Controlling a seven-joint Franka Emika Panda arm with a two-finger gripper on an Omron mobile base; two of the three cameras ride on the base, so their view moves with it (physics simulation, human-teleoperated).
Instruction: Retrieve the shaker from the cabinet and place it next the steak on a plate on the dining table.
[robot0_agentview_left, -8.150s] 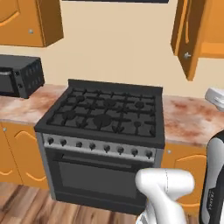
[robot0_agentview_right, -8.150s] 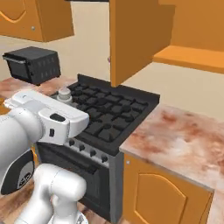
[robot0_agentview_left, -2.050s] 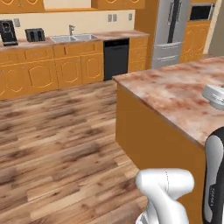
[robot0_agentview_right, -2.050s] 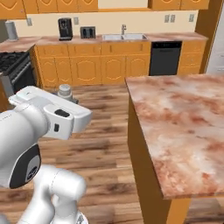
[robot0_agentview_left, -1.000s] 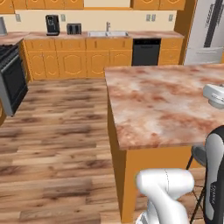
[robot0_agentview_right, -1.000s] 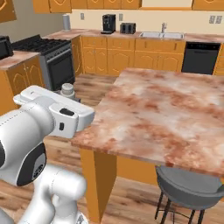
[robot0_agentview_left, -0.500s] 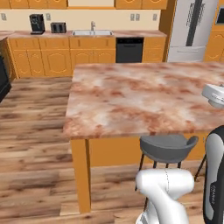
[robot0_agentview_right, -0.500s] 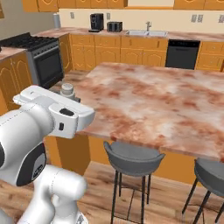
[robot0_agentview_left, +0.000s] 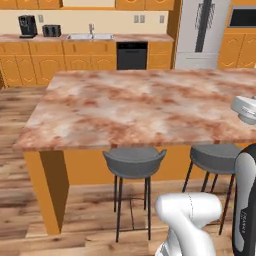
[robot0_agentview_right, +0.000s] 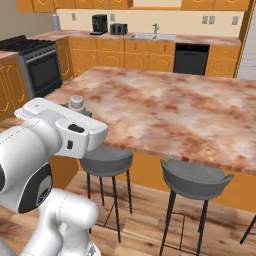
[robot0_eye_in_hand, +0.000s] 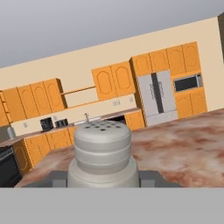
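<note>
The end effector grips the shaker, its perforated cap facing the hand camera, held above the near edge of the dining table. In the right base view the shaker peeks over the white arm, beside the tabletop's near left corner. Two grey stools stand tucked under the tabletop's near edge.

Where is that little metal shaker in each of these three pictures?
Left base view: I cannot make out the shaker here.
Right base view: the shaker pokes up just behind the white arm, left of centre.
Hand view: the shaker stands bottom centre, close to the camera, with the holes in its cap visible.
Shared landmark: the pink marbled dining table.
</note>
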